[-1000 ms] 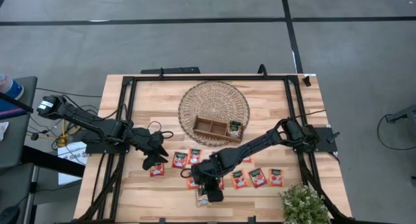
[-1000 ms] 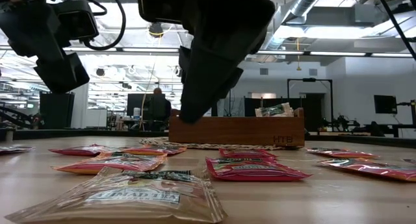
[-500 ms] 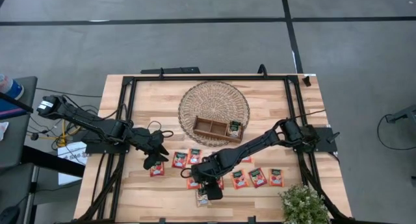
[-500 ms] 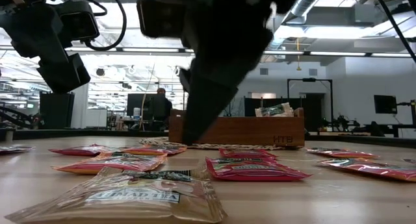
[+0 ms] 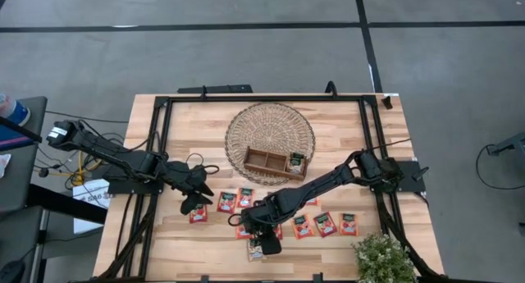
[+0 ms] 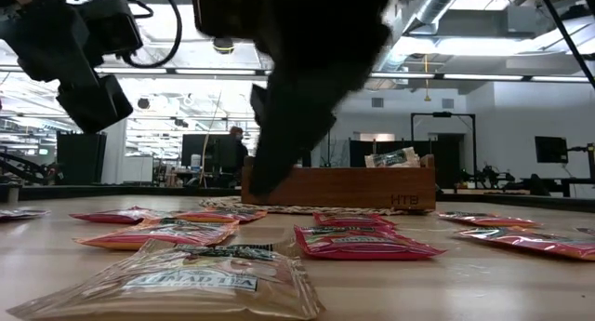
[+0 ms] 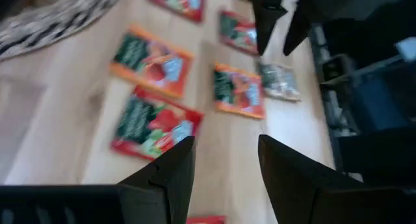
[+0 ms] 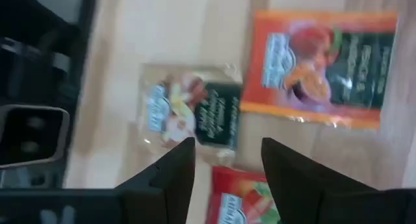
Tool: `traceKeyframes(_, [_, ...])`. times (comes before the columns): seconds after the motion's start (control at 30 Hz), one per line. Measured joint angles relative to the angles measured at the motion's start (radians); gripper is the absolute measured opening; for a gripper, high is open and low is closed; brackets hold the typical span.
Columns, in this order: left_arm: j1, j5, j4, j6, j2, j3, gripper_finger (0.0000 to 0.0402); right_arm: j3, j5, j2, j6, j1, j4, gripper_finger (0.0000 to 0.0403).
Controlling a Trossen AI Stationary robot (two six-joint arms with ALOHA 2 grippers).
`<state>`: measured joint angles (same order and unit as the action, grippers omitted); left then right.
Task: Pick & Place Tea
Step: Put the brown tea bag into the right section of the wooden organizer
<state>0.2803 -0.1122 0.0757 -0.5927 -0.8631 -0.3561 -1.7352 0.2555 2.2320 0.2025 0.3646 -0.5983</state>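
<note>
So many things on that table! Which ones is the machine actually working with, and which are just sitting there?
Part of the job:
- red-orange tea sachets
- pale tea sachet
- wooden divided tray, one sachet already inside
- right pincer, open above the sachets
- left pincer, open

Just lying about:
- woven mat
- potted plant

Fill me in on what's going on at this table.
Two robot arms are sorting tea sachets from the table into a wooden tray on a wicker mat. The right gripper hangs open above a whitish sachet, holding nothing. The left gripper waits open over the red sachets. One sachet sits in the tray.
</note>
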Motion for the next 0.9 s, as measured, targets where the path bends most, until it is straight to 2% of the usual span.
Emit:
traceKeyframes(0.1, [0.009, -0.019, -0.048, 0.020, 0.000, 0.000, 0.0160, -0.026, -0.012, -0.043, 0.009, -0.001, 0.036, 0.0155])
traceKeyframes(0.3, [0.024, -0.021, -0.072, -0.010, 0.000, 0.000, 0.0160, -0.059, -0.175, -0.199, -0.075, -0.028, 0.010, 0.0114])
traceKeyframes(0.47, [0.021, -0.019, -0.074, -0.094, 0.000, 0.000, 0.0160, -0.063, -0.296, -0.378, -0.146, -0.071, -0.116, 0.0088])
traceKeyframes(0.7, [0.021, -0.019, -0.108, -0.204, 0.000, 0.000, 0.0160, -0.062, -0.312, -0.554, -0.128, -0.121, -0.353, 0.0072])
traceKeyframes(0.8, [0.021, -0.022, -0.158, -0.176, 0.000, 0.000, 0.0160, -0.018, -0.331, -0.602, -0.137, -0.114, -0.341, 0.0071])
traceKeyframes(0.9, [0.022, -0.023, -0.233, -0.129, 0.000, 0.000, 0.0160, 0.106, -0.388, -0.671, -0.123, -0.093, -0.289, 0.0071])
